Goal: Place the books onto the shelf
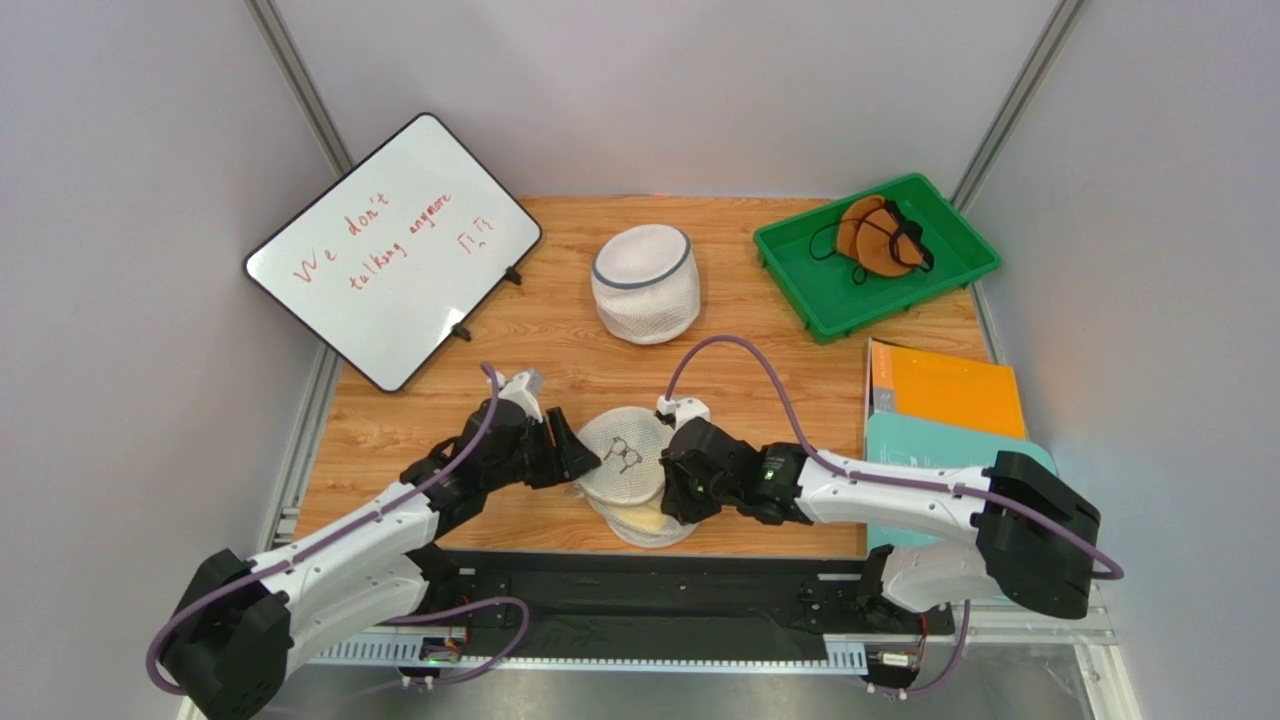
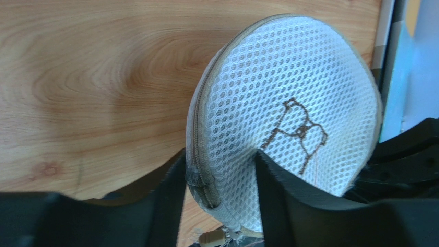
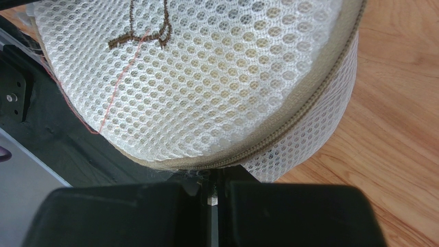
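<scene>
Two flat books lie at the table's right edge, an orange one (image 1: 944, 387) and a teal one (image 1: 939, 450), part of it under my right arm. No shelf is in view. Both grippers are at a round white mesh zip pouch (image 1: 628, 458) with a brown embroidered figure, at the near middle. My left gripper (image 1: 586, 455) (image 2: 219, 162) is closing its fingers on the pouch's (image 2: 288, 87) zippered left rim. My right gripper (image 1: 672, 477) (image 3: 215, 177) is shut at the pouch's (image 3: 206, 77) near zipper edge, with a small metal zipper pull pinched between the jaws.
A whiteboard (image 1: 394, 248) with red writing leans at the back left. A white mesh basket (image 1: 646, 282) stands upright at the back middle. A green tray (image 1: 812, 248) at the back right holds a brown item (image 1: 876, 236). A black base rail (image 1: 646, 593) runs along the near edge.
</scene>
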Controlling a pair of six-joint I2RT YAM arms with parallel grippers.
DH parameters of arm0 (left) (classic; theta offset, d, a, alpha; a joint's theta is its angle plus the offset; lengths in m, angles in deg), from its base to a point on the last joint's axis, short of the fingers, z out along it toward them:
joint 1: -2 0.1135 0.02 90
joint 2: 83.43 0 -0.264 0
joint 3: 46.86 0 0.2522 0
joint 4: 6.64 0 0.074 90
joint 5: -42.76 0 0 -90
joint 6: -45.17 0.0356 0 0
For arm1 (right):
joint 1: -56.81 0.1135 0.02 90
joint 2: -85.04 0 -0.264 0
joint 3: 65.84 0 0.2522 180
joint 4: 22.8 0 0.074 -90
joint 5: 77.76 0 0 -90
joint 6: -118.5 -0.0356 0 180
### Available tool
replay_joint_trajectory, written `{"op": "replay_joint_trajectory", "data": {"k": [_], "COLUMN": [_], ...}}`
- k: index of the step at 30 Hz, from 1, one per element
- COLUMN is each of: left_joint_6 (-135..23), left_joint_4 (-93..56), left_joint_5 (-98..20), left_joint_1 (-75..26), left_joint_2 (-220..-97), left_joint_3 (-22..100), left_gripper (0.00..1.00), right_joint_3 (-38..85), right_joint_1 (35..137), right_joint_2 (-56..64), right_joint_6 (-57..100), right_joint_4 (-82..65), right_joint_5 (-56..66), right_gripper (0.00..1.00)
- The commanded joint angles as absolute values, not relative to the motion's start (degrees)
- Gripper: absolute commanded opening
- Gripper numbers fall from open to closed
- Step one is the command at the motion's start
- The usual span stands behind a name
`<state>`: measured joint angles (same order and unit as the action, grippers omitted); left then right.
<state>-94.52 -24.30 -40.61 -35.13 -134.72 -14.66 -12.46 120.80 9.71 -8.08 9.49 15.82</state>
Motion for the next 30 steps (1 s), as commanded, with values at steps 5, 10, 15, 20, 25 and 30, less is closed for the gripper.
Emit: {"op": "replay_joint_trajectory", "data": {"k": [5,10,15,20,25,30], "left_joint_6": [-97.48,-97.39,-95.37,-95.97,-99.58,-108.01], "left_joint_4": [-22.32,-28.72,-36.47,-40.26,-42.02,-43.68], "left_joint_5": [-38.54,-42.05,-52.13,-59.10,-68.32,-78.16], "left_joint_1": [-35.01,-35.09,-35.53,-37.90,-43.52,-50.98], "left_joint_2": [-130.98,-125.10,-118.60,-118.84,-125.52,-130.09], "left_joint_3": [-13.15,-9.99,-4.20,0.12,2.59,4.34], "left_gripper": [0.05,0.00,0.00,0.00,0.00,0.00], "right_joint_3": [-13.32,-11.39,-7.17,-1.11,-0.39,1.18], "right_joint_1": [119.31,117.90,117.81,118.07,119.13,120.36], "right_joint_2": [11.30,12.71,16.30,22.46,25.63,21.60], "right_joint_6": [-8.15,-7.98,-7.89,-9.82,-12.19,-14.39], "right_joint_4": [8.46,11.43,21.08,26.39,16.03,7.93], "right_joint_5": [17.96,18.57,23.13,25.78,20.51,19.98], "right_gripper": [0.00,0.42,0.79,0.79,0.77,0.73]}}
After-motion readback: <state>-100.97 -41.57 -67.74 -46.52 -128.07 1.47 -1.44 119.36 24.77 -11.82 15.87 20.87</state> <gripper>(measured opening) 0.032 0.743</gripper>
